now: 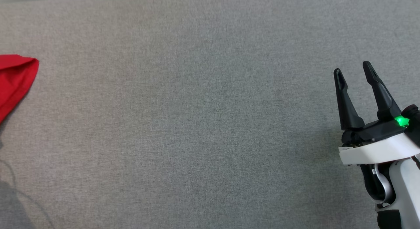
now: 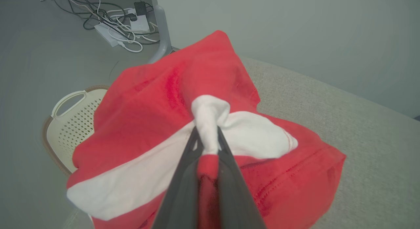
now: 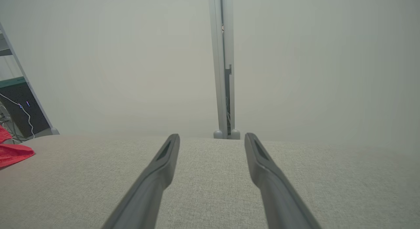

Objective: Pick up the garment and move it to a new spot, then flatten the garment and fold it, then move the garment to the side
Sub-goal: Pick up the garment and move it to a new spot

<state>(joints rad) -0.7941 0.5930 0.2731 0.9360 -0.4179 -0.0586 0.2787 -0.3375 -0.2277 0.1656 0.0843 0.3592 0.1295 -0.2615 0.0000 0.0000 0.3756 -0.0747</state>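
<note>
The first step is in hand, the pick-up. The left gripper (image 2: pixel 207 137) is clenched on a bunched tuft of the red garment (image 2: pixel 147 107), pinching it where a white band crosses the cloth; the tuft stands up between the two dark fingers. The garment sits heaped at the left edge of the grey fabric-covered table (image 1: pixel 197 124), part of it seeming to spill past that edge. In the head view only one red corner (image 1: pixel 16 74) shows at the table's left edge. On the floor beside the table a cream perforated laundry basket (image 2: pixel 72 120) lies just under the overhanging cloth, and farther off lies a white power strip with tangled cables (image 2: pixel 121 29).

The right gripper (image 1: pixel 352 68) stands released, jaws apart, holding nothing, over the table's right side, well apart from the garment.

The next move, as I judge it, is a lift and a carry toward the middle of the table — high enough that the trailing cloth comes up over the edge rather than dragging. The hold is on a small gather of fabric, so it could slip.

No brand, label or writing can be read anywhere on the garment — just plain red and white.
</note>
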